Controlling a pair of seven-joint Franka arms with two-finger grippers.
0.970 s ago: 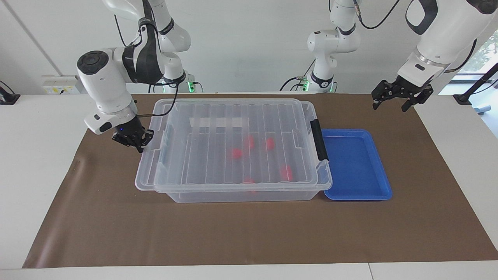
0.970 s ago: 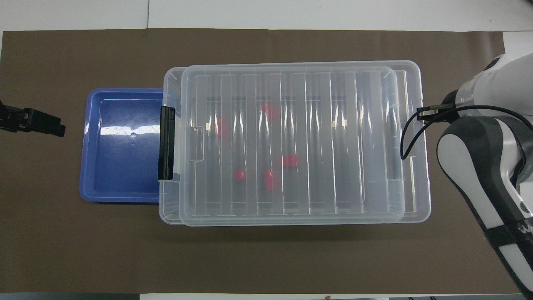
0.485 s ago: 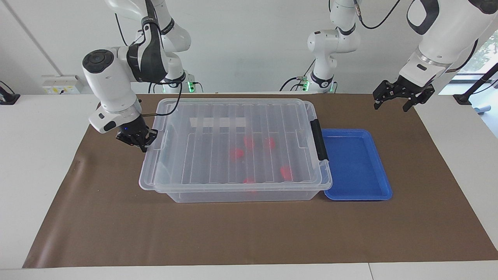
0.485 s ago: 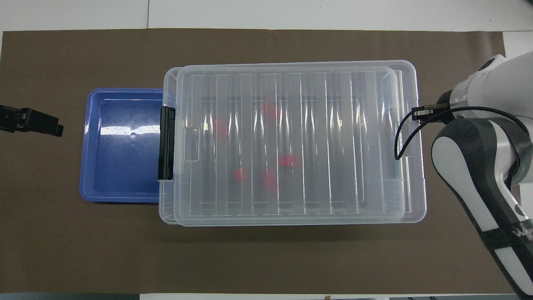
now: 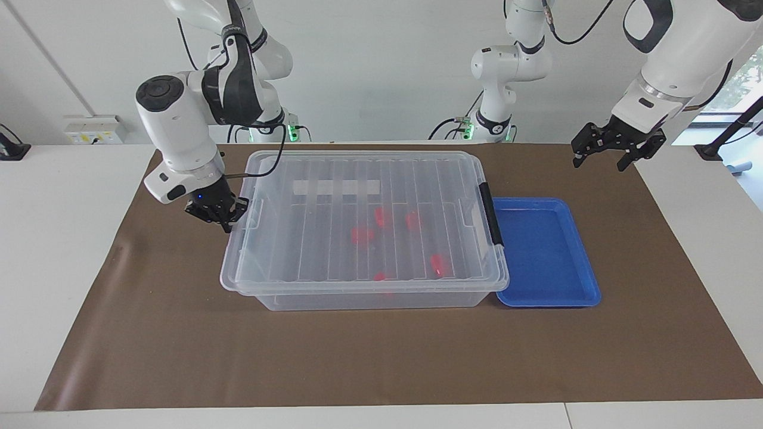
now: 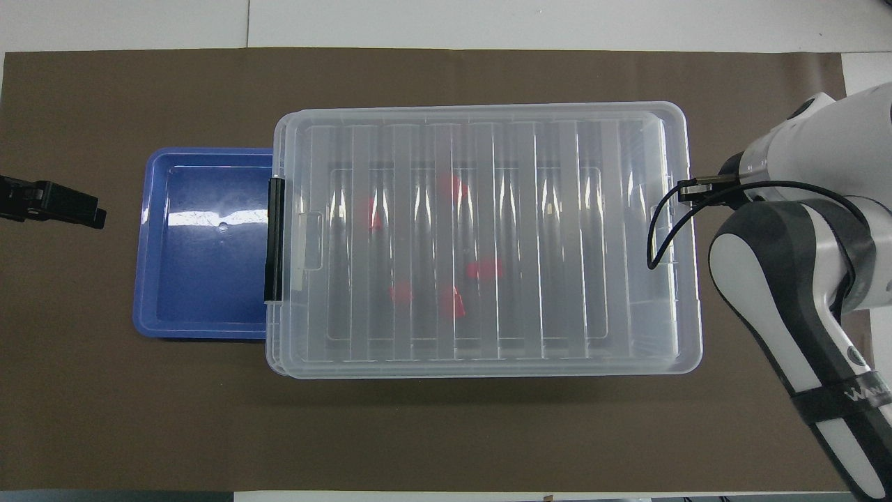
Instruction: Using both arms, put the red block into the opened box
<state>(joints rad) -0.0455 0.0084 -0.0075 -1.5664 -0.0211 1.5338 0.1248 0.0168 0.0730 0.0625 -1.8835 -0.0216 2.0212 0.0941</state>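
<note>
- Though blurred by the ribbed lid (image 5: pixel 363 208), five red blocks (image 5: pixel 362 235) lie inside the box (image 5: pixel 357 298).
- Right gripper (image 5: pixel 216 212), fingertips together, sits at the lid's edge; whether it touches is unclear.
- Left gripper (image 5: pixel 617 146), cut off overhead, hangs spread apart near the blue tray (image 5: pixel 548 298).

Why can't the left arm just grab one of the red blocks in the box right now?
Probably it can't: the clear ribbed lid covers the box, so the red blocks are sealed underneath. The open left gripper hangs off past the blue tray, while the shut right gripper sits at the lid's end.
</note>
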